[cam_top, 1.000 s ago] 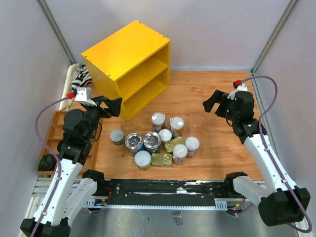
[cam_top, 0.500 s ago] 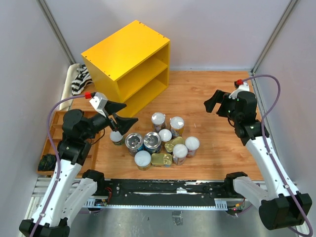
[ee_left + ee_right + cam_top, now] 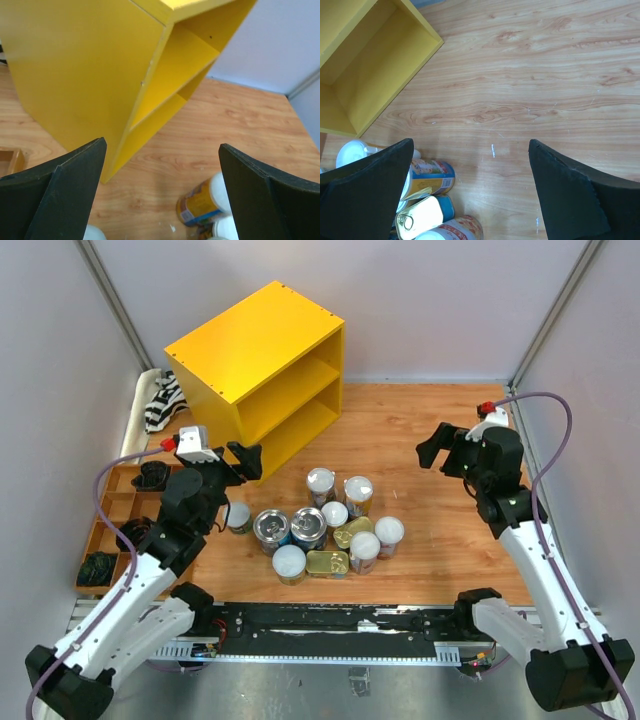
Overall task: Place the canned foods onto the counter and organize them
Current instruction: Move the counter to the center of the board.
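The canned foods (image 3: 322, 525) stand clustered at the table's middle: white-lidded tubes, two silver-topped blue cans (image 3: 308, 526) and flat gold tins (image 3: 327, 562). The yellow counter (image 3: 260, 360) stands at the back left with both shelves empty. My left gripper (image 3: 245, 458) is open and empty, raised between the counter's near corner and the cluster; its wrist view shows the counter (image 3: 75, 75), a yellow tube (image 3: 200, 202) and open jaws (image 3: 161, 146). My right gripper (image 3: 432, 447) is open and empty, to the right of the cluster, above bare wood (image 3: 471, 144), with cans (image 3: 427, 175) at its lower left.
A brown wooden tray (image 3: 110, 510) with small dark lumps (image 3: 100, 566) lies along the left edge. A striped cloth (image 3: 160, 400) lies behind it beside the counter. Grey walls close in on three sides. The arms' base rail (image 3: 330, 625) runs along the front.
My left arm has come down a little by the counter's corner, its body shifting right. My right arm has barely moved. No can has moved.
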`<state>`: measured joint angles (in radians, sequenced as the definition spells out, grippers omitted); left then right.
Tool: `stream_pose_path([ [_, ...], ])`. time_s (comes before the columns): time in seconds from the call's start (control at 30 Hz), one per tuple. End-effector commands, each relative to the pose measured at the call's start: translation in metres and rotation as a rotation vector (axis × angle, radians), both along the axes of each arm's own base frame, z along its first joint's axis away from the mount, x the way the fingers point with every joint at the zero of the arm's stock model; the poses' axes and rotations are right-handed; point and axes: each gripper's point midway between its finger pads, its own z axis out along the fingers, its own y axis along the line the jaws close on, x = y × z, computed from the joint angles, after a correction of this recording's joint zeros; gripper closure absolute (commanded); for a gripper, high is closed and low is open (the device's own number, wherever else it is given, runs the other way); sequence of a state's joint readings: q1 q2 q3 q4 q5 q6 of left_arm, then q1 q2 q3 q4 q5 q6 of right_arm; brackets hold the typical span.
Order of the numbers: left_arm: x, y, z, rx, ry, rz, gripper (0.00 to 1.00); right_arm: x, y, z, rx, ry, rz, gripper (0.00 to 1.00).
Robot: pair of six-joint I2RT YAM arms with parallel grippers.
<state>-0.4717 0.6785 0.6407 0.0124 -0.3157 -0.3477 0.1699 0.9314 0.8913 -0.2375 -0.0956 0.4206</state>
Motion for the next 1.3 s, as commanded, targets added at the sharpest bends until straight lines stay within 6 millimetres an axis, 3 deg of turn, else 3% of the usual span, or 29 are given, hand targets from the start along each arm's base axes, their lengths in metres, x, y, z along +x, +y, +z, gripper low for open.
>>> stream_pose_path([
  [0.0,0.023,0.020,0.026,0.000,-0.105,0.216,0.00,-0.003,-0.005,-0.001,-0.069,-0.025,-0.017,0.02],
  [0.07,0.034,0.017,0.018,0.047,-0.084,0.282,0.00,-0.004,-0.008,0.000,-0.080,-0.030,-0.032,0.02],
  [0.2,0.052,0.036,-0.005,0.121,0.000,0.530,0.00,-0.007,-0.007,0.002,-0.099,-0.033,-0.027,0.02],
  [0.43,0.059,0.059,-0.011,0.166,0.018,0.761,0.00,-0.009,-0.008,0.002,-0.098,-0.036,-0.035,0.02],
  [0.6,0.085,0.067,-0.018,0.130,0.035,0.735,0.01,-0.006,-0.002,0.003,-0.079,-0.031,-0.012,0.02],
  [0.9,0.114,0.060,-0.010,0.156,0.016,0.696,0.16,-0.015,-0.002,0.006,-0.069,-0.041,-0.007,0.02],
  [1.27,0.145,0.044,-0.039,0.200,0.047,0.689,0.38,-0.013,-0.009,0.000,-0.082,-0.029,-0.046,0.02],
])
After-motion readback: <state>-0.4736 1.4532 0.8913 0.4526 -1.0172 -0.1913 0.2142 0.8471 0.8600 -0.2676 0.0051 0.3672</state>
